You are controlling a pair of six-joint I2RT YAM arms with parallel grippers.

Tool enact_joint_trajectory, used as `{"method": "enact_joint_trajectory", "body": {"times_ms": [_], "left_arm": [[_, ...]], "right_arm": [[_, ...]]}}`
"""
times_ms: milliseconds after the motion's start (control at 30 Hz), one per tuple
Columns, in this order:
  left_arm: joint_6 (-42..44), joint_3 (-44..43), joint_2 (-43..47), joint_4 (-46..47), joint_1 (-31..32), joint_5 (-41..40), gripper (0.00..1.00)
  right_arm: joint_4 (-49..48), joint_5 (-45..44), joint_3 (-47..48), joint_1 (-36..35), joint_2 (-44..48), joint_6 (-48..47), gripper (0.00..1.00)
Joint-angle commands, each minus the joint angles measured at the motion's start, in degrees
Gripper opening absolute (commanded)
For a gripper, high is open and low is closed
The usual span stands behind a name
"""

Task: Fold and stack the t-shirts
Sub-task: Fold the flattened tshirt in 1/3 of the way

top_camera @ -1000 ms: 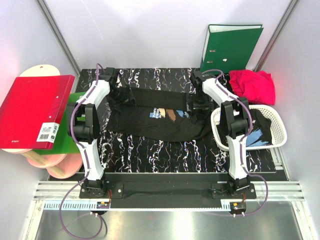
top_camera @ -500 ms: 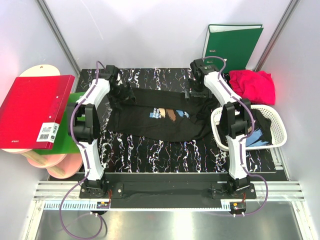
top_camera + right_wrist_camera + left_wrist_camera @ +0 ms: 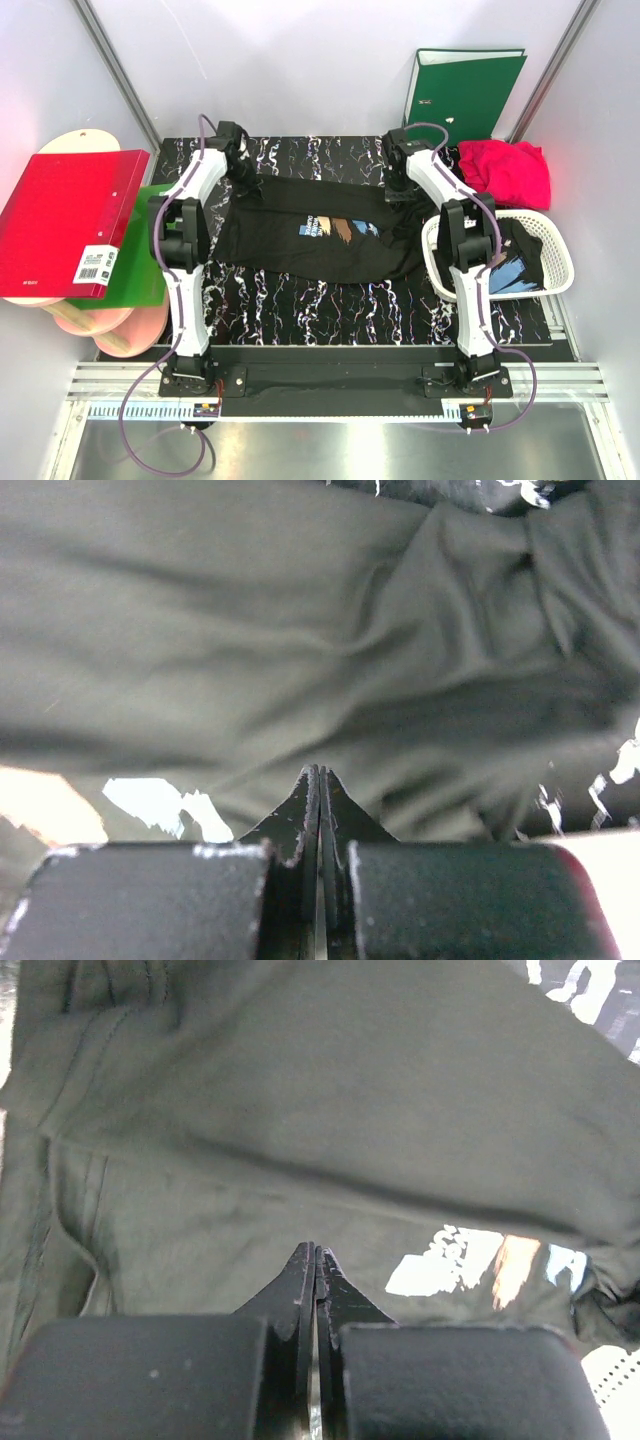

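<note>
Pincers on both arms are pressed fully together: the left pincer and the right pincer each show fingertips meeting with no gap, their tips against the dark cloth of the black t-shirt. Whether a pinch of fabric is actually caught between them cannot be told from either wrist view.

That shirt lies spread on the surface, reaching from the two pincers back toward the arm bases, its chest print between them and a little nearer the bases. To the right of the right pincer sits the basket with a second black t-shirt inside, and the crimson-pink t-shirt lies just beyond it.

The step in hand looks like taking the far edge to fold it over. Done well, that means a small test lift first to confirm both sides hold cloth. Both pincers should then rise level and together, keeping the edge straight but unstretched. The bunched cloth below the right pincer should stay off the basket rim.
</note>
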State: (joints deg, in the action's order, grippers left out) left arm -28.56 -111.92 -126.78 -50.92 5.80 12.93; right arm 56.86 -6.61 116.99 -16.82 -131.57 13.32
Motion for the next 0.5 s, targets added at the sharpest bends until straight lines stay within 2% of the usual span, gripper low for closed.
{"method": "enact_joint_trajectory", "body": {"times_ms": [0,200,467], "left_arm": [[-0.98,-3.92,-3.11,0.47,0.35,0.87,0.00],[-3.52,-9.19,-9.79,0.64,0.52,2.54,0.00],[-7.30,-14.46,-14.36,0.64,0.44,2.72,0.00]], "right_arm": [[-2.28,-1.47,2.27,0.56,-4.83,0.92,0.00],[-0.35,-4.28,7.98,0.65,-10.46,0.74,0.00],[2.99,-6.22,21.08,0.65,-19.15,-0.40,0.00]]}}
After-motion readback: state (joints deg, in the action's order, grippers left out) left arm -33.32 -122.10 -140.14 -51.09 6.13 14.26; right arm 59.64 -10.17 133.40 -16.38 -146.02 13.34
